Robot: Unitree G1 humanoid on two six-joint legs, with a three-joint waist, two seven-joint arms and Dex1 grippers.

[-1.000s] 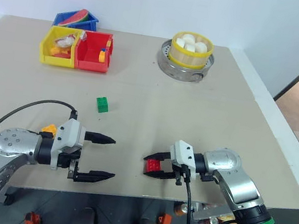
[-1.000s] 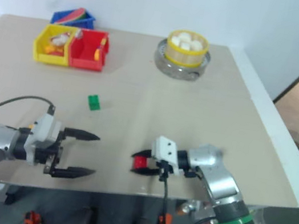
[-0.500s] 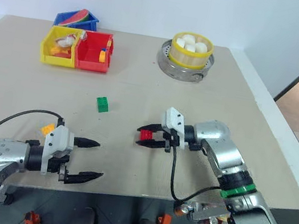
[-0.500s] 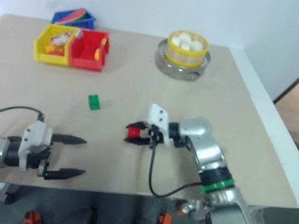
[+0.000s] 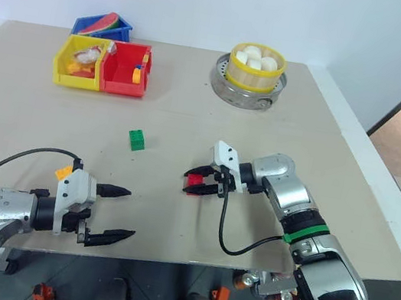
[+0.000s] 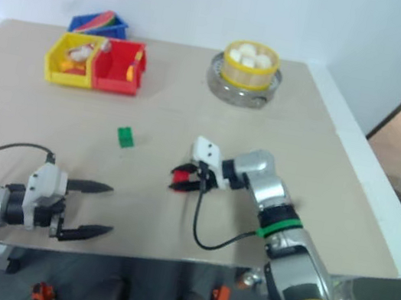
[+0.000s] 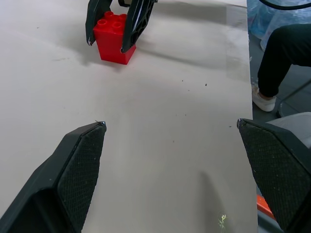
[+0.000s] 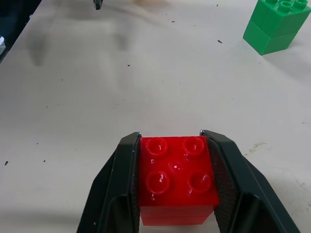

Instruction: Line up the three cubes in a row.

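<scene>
Right wrist view: the right gripper (image 8: 176, 194) has both black fingers touching the sides of the small red studded plastic cube (image 8: 176, 179), so it grips it, and the cube sits on the beige table (image 5: 280, 141), centre of the left eye view. Left gripper (image 5: 116, 214) is at lower left, jaws wide apart, nothing between them. The small green studded plastic cube (image 5: 137, 140) stands left of centre, well apart from the red one. A yellow-orange studded piece (image 5: 64, 171) shows just behind the left wrist.

To do this step well, I think: let go slowly & straight, w/o twisting the red cube, keeping it level with the green one.

Vs. 1 s ago: the right arm carried the red cube from near the bottom edge up toward centre; left arm sank a little toward lower left.
</scene>
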